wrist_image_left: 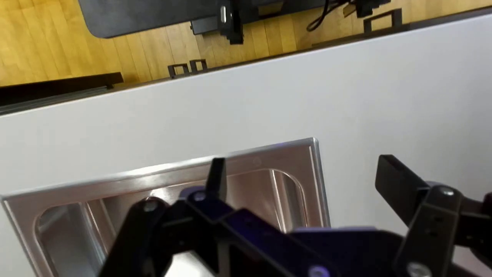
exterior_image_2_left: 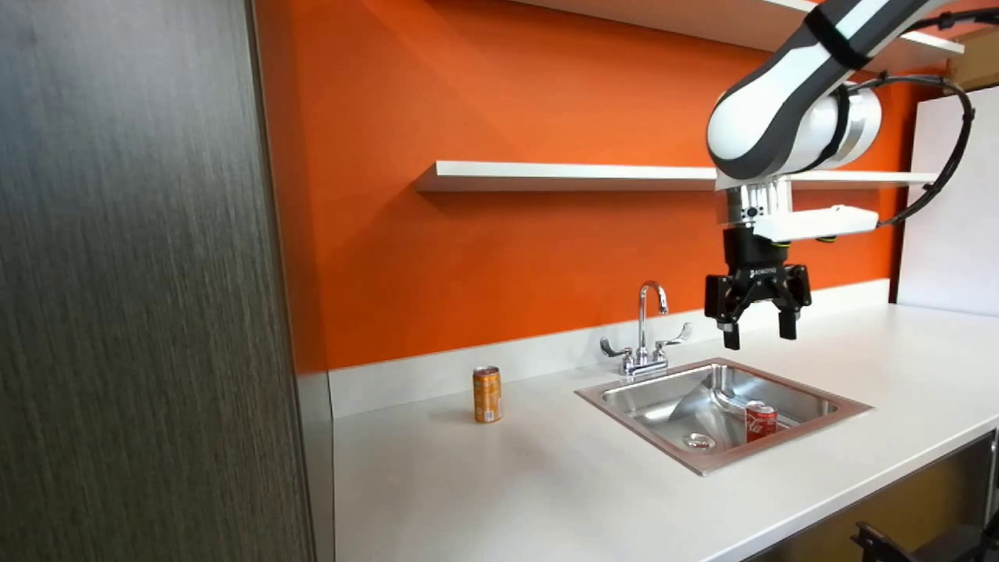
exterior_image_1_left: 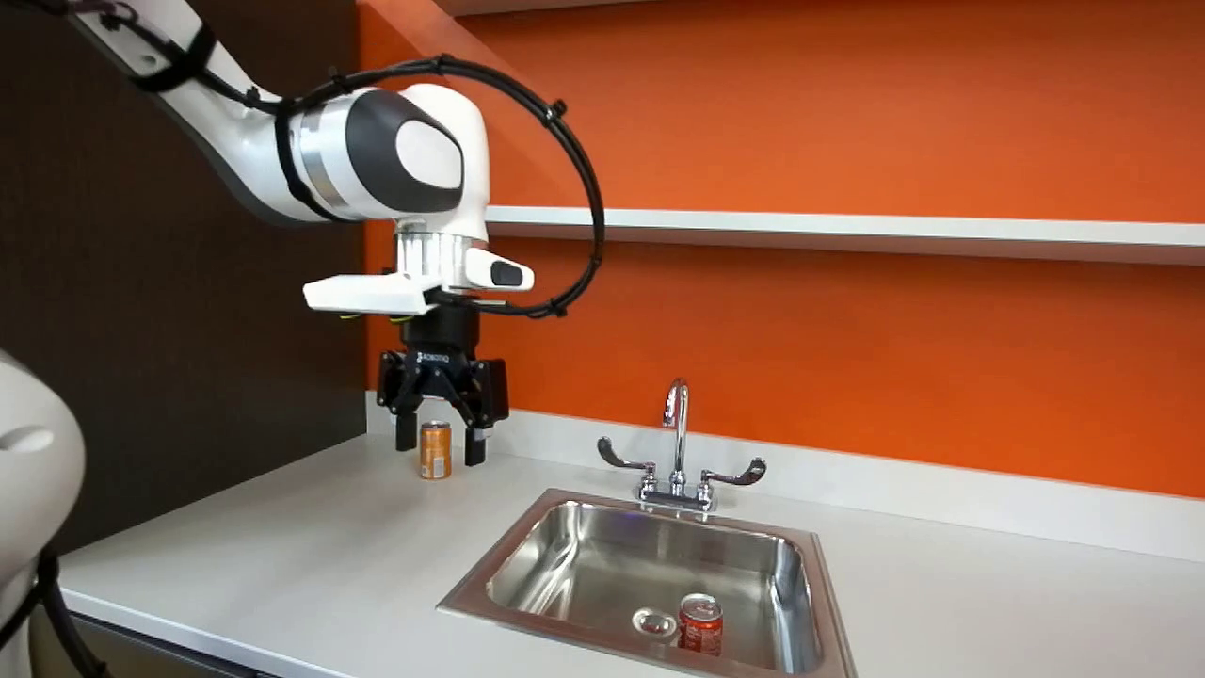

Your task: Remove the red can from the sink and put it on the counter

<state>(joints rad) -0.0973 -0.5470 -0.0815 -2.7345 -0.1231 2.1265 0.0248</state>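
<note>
The red can [exterior_image_1_left: 701,625] [exterior_image_2_left: 761,422] stands upright in the sink [exterior_image_1_left: 494,551] [exterior_image_2_left: 648,435], close to the round drain, in both exterior views. I cannot make it out in the wrist view, where my gripper covers much of the sink [wrist_image_left: 269,157]. My gripper [exterior_image_1_left: 441,443] [exterior_image_2_left: 759,332] points straight down, open and empty, well above the counter [exterior_image_1_left: 282,574] [exterior_image_2_left: 484,492]. In the wrist view my gripper [wrist_image_left: 303,165] has one finger over the sink and the other over the bare counter [wrist_image_left: 230,111], on either side of the sink's short edge.
An orange-brown can [exterior_image_1_left: 435,452] [exterior_image_2_left: 487,394] stands on the counter near the back wall. The chrome faucet [exterior_image_1_left: 680,461] [exterior_image_2_left: 642,328] rises behind the sink. A white shelf [exterior_image_1_left: 847,231] [exterior_image_2_left: 577,176] runs along the orange wall. A dark panel [exterior_image_1_left: 188,311] [exterior_image_2_left: 140,281] bounds one counter end.
</note>
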